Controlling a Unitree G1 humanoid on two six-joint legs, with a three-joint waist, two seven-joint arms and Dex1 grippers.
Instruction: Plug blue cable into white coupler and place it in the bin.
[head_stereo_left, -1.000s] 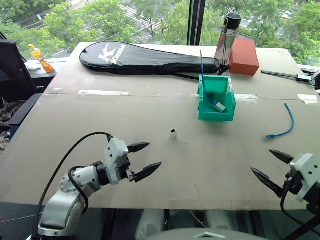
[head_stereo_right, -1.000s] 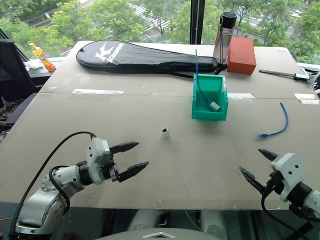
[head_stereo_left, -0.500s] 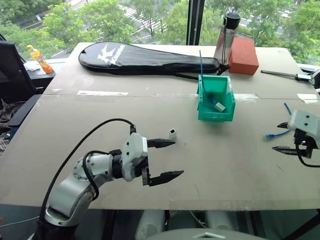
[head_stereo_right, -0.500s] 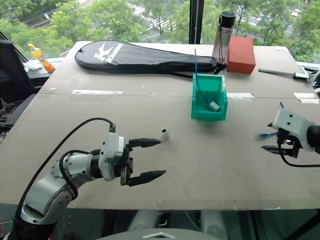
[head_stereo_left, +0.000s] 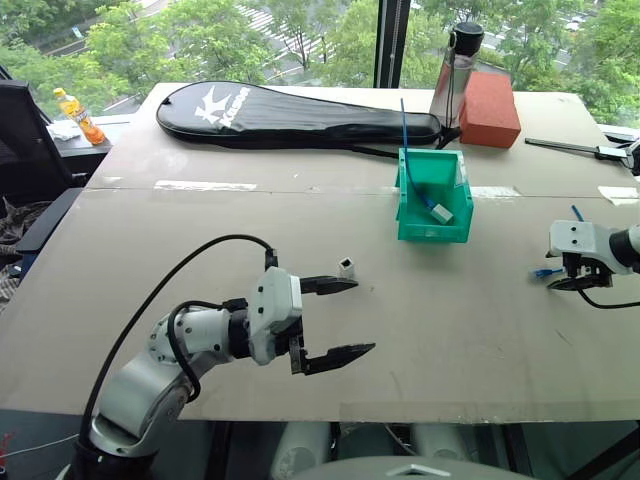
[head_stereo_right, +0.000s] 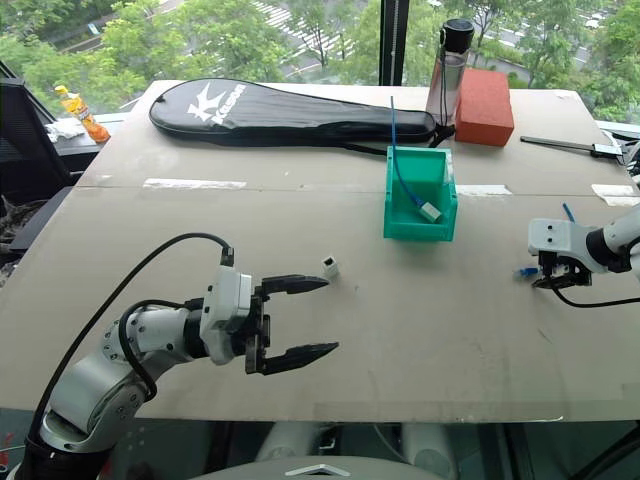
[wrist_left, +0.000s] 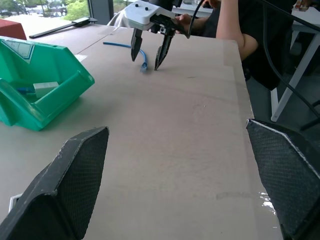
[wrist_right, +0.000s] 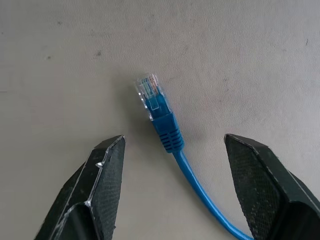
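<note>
The blue cable (wrist_right: 162, 117) lies curved on the table at the right, its clear plug end (head_stereo_left: 543, 272) pointing left. My right gripper (wrist_right: 175, 142) hangs over that end, open, with one finger on each side of the plug and a gap to both. The white coupler (head_stereo_left: 346, 266) stands on the table near the middle. My left gripper (head_stereo_left: 363, 316) is open just in front of it, its upper fingertip close to the coupler's front side; nothing is held. The teal bin (head_stereo_left: 432, 232) sits behind the coupler and to its right.
Inside the bin lies another blue cable (head_stereo_left: 412, 180) with a whitish block end. A black racket bag (head_stereo_left: 300, 115), a bottle (head_stereo_left: 455, 75) and a red block (head_stereo_left: 488, 110) line the far edge. A person's arm (wrist_left: 230, 25) shows beyond the right table edge.
My right gripper travelled from the front edge back to the blue cable, lowered over its plug and narrowed. My left gripper swung right toward the coupler, then held still.
</note>
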